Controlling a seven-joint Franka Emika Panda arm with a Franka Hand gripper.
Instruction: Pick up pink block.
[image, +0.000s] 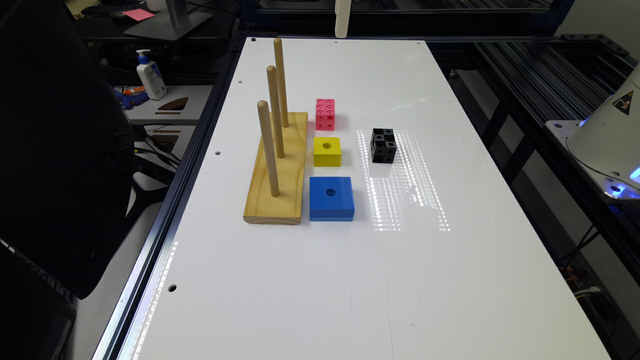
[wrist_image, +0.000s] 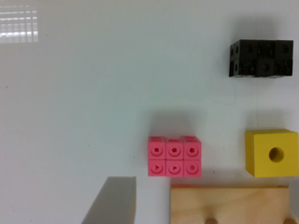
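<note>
Tool hangs high over the far end of the white counter, touching nothing. In the wrist view, one grey finger shows with the other out of view: tool wide, empty. Pink block lies flat on the counter below the tool, clear of both fingers, just beside the wooden peg base. Yellow block sits near the pink block along the same base edge. Black block lies farther out from the base, apart from both. Blue block lies past the yellow block, farthest from the tool.
</note>
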